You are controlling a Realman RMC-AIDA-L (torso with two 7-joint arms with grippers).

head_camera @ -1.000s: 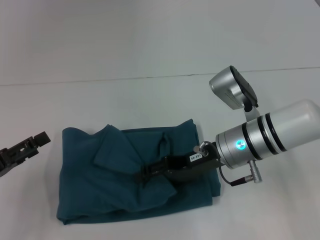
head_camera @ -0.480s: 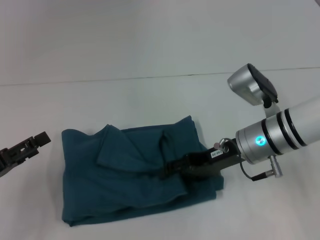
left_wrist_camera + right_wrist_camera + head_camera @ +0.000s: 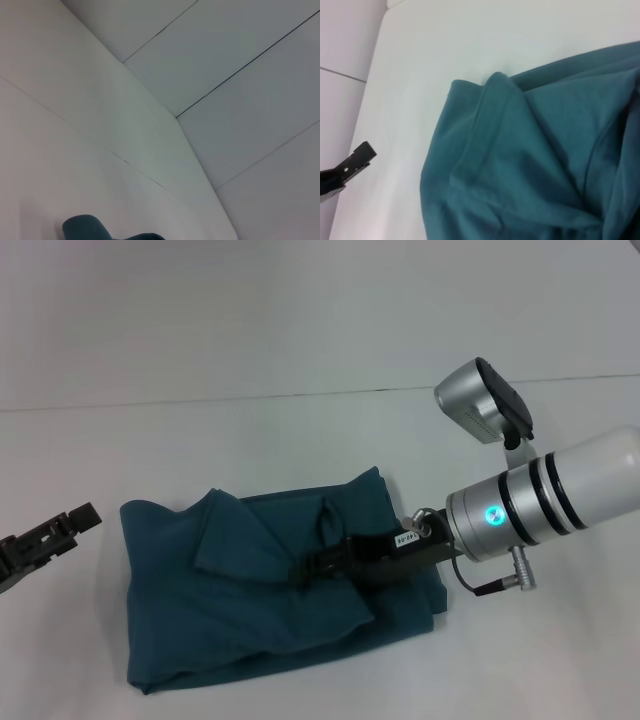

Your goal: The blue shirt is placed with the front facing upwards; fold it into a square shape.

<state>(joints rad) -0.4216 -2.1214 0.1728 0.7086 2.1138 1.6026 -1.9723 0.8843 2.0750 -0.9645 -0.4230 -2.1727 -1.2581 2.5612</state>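
**Right arm shifts back over the bundled shirt**

The left gripper (image 3: 55,537) sits idle at the counter (image 3: 250,440) edge, well left of the shirt (image 3: 230,610); whether its fingers are parted I cannot tell. The shirt lies bunched in a rough rectangle, its edges uneven. The right gripper (image 3: 300,568) has slid leftward again after pulling right half a second ago, its fingers low on a central fold; their grip cannot be told. The cloth barely moved, so squaring up likely remains
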